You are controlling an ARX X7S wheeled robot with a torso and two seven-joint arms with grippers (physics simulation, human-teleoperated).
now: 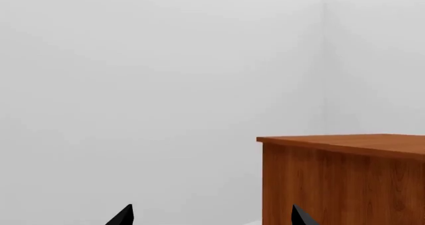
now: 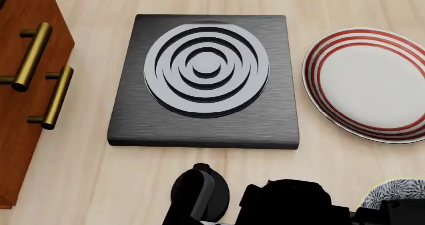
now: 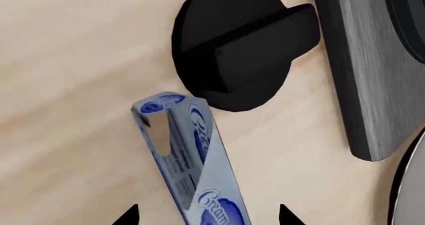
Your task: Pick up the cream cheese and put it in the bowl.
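Light-blue box: cream cheese (image 3: 192, 170), one, seen only in the right wrist view, lying on its side between the two black fingertips (image 3: 127, 216) of the right gripper (image 3: 207, 216).
Right gripper state: tips sit either side of the box with pale wood showing between them and the box; cannot tell if it pinches.
Box surroundings: over the wooden table (image 3: 73, 75), just beside a black round knob (image 3: 236, 51); touching or not, cannot tell.
Writing: dark blue oval logo on the box end, white script starting "Crea" near the fingertips, more script along the side, too small to read.
Bowl: one, grey-and-white floral bowl (image 2: 397, 192) with a pale rim, only partly in the head view's lower right corner, behind the robot's black body.
Left gripper: two black tips (image 1: 211, 216) spread wide apart, holding nothing, facing a white wall and a wooden cabinet (image 1: 342, 180).
Other counts: one black stove plate (image 2: 206, 80) with grey rings, one red-striped white plate (image 2: 369, 83), three brass handles (image 2: 33, 56) on the cabinet.
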